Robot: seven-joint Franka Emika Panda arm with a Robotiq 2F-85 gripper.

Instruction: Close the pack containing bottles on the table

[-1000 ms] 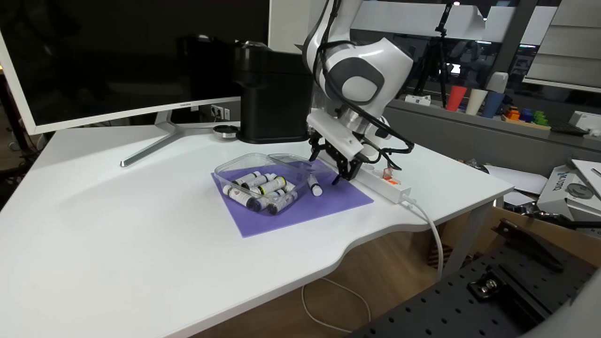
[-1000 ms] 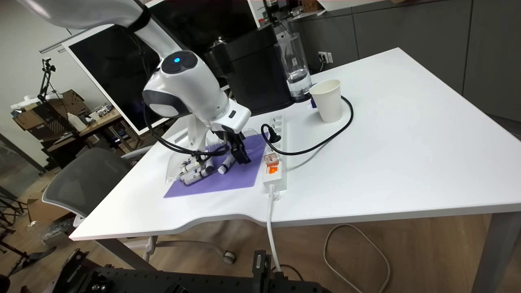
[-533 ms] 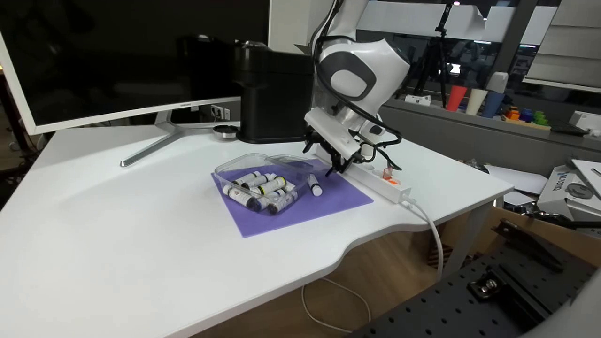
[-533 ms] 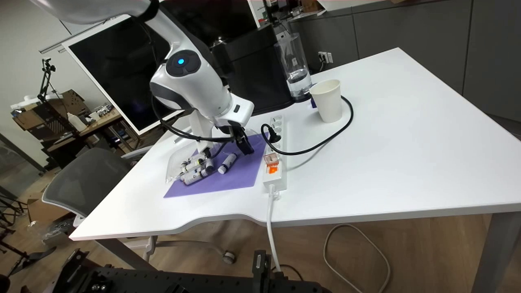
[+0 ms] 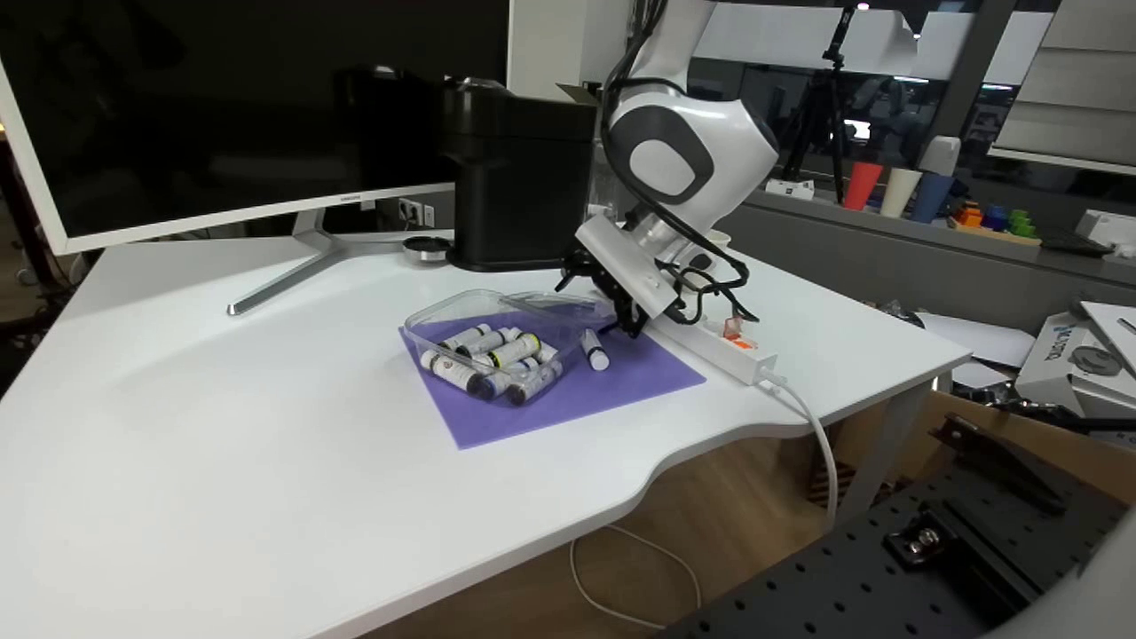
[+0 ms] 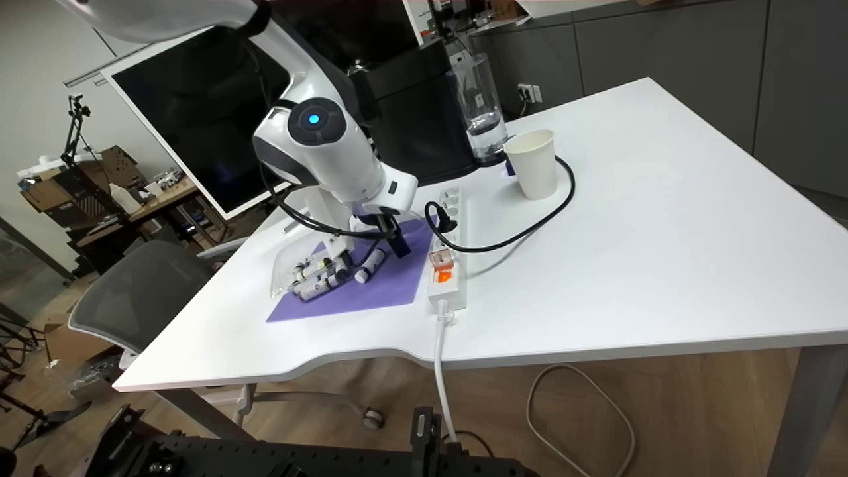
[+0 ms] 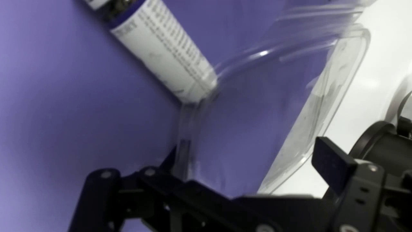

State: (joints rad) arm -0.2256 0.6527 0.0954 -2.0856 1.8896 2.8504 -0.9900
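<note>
The gripper (image 7: pixel 248 153) has its fingers (image 7: pixel 334 164) well apart, a clear lid (image 7: pixel 267 109) between them; whether they touch it I cannot tell. Just beside lies a loose bottle (image 7: pixel 170 51); past that, the open pack (image 5: pixel 461 308) of bottles (image 5: pixel 515 352). A sheet (image 5: pixel 621 377) and the table (image 5: pixel 222 426) lie beneath.

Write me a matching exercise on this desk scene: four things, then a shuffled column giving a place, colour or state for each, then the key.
1. pack
2. gripper
3. paper cup
4. power strip

A. standing upright on the table
B. black, jaws apart
C. white, with a black plug in it
D. transparent, with bottles inside

Pairs: 1-D, 2-B, 3-A, 4-C
</note>
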